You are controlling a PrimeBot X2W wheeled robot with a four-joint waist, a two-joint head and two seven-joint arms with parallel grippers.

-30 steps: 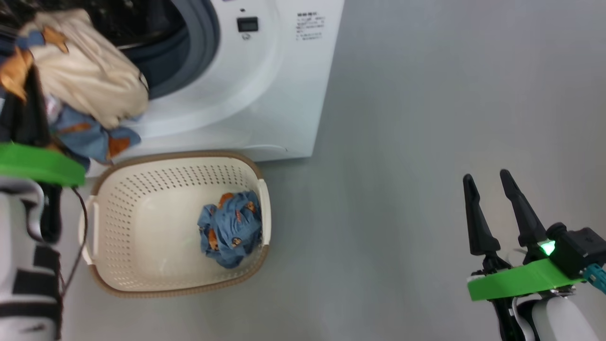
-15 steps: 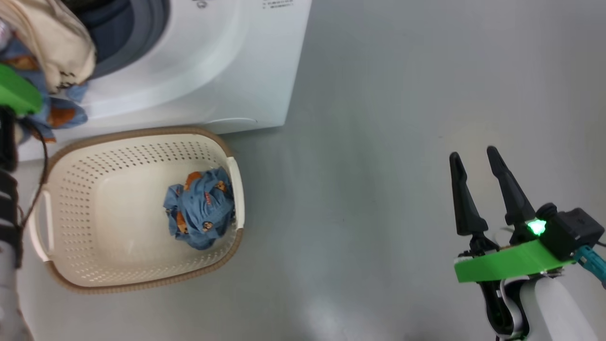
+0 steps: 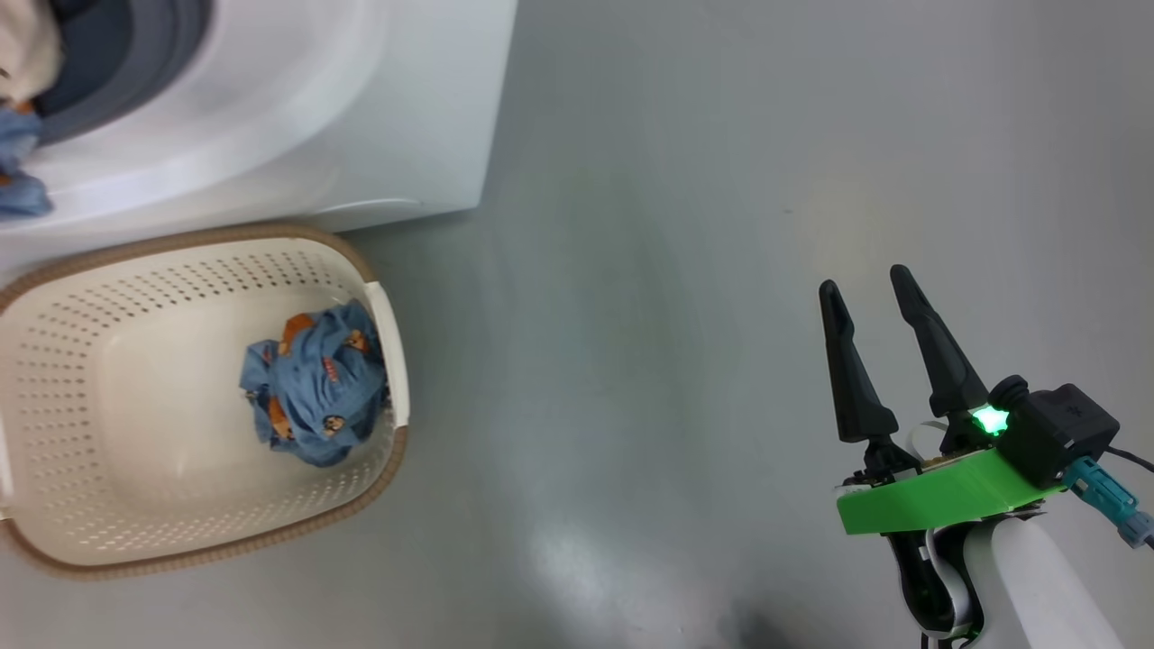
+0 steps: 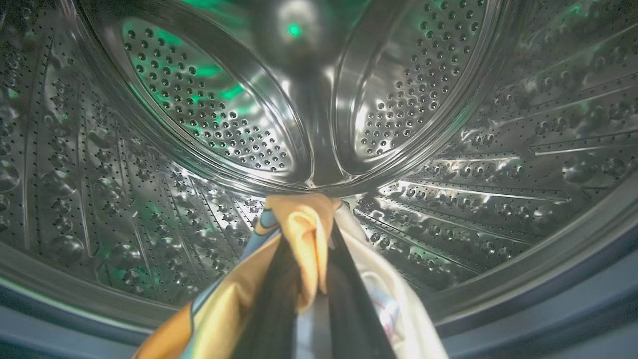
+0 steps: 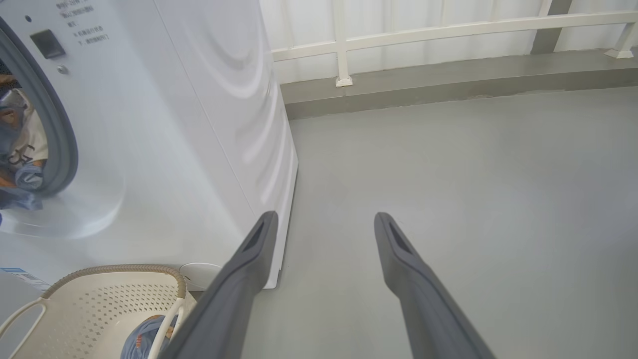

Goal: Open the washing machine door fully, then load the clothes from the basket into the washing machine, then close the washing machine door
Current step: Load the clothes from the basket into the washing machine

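Gripping orange and cream clothes (image 4: 299, 219) in left claw (image 4: 311, 234) inside shiny steel drum (image 4: 199, 114). Holding right claw (image 3: 864, 279) open, empty. Yet to load blue bundle (image 3: 311, 388) at cream plastic basket (image 3: 180, 552) right edge, then close door.

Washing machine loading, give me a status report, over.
Left gripper shut on clothes inside drum. Right gripper open, empty. One blue garment in basket. No obstruction seen.

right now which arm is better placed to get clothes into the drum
Left. The left gripper is shut on the clothes, inside the drum; the right gripper hangs open over the floor, away from the basket.
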